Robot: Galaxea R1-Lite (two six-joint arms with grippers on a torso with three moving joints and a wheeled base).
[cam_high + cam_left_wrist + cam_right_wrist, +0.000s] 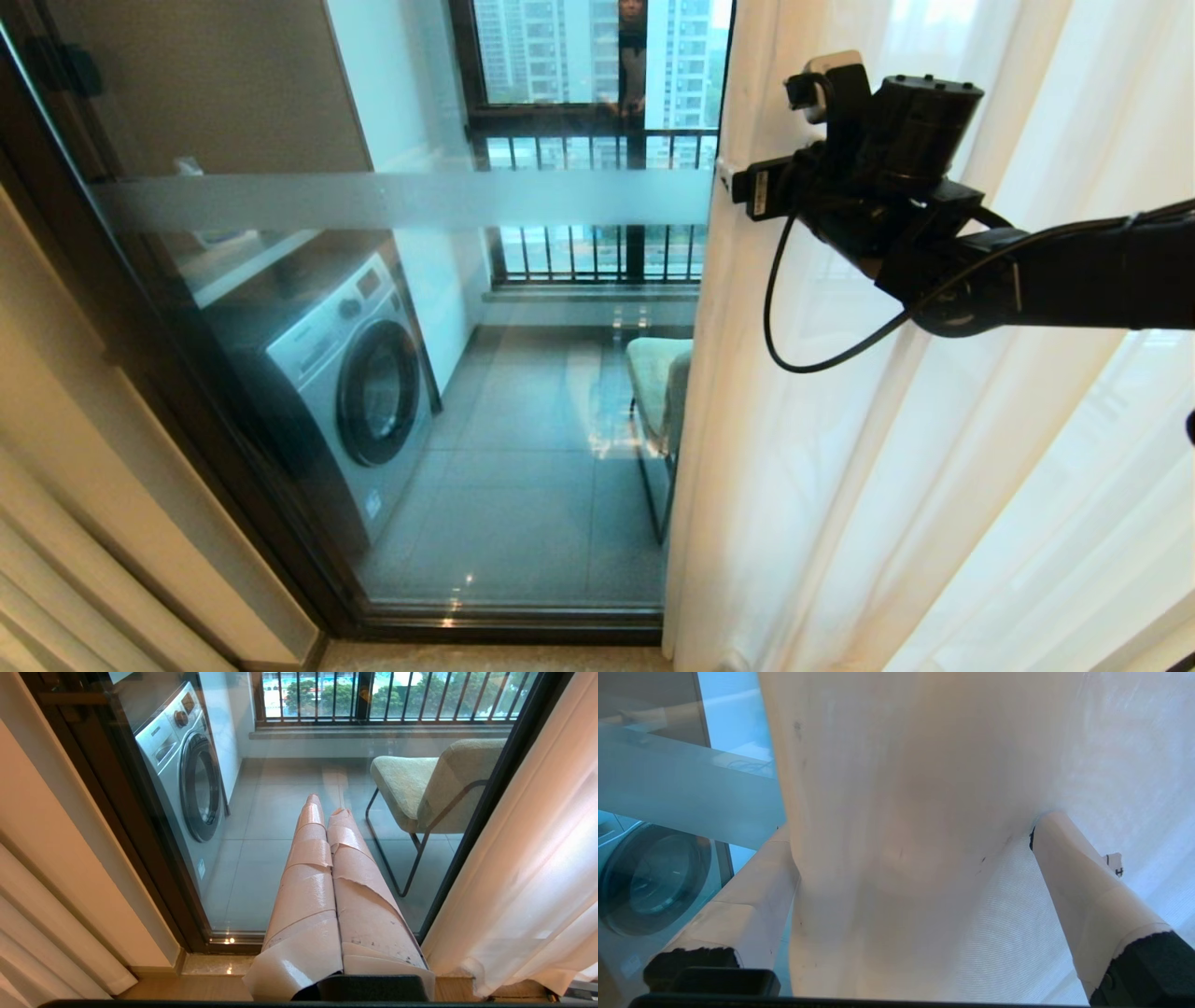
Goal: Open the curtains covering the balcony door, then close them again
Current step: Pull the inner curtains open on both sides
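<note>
The balcony door [401, 201], dark-framed glass with a frosted band, stands uncovered on its left half. A white sheer curtain [887, 467] hangs over the right half, its edge near the middle of the door. My right arm [896, 187] reaches in from the right to that edge. In the right wrist view my right gripper [915, 828] is open, and its taped fingers [752, 891] straddle a fold of the sheer curtain [901, 788] without pinching it. A beige drape [84, 467] is bunched at the far left. My left gripper [327, 807] is shut, empty and parked low before the door.
Behind the glass a washing machine [355, 373] stands on the left and a green chair [658, 383] near the curtain edge. A railed window [597, 149] lies farther back, with a person's figure at its top. The door's bottom track [513, 621] runs along the floor.
</note>
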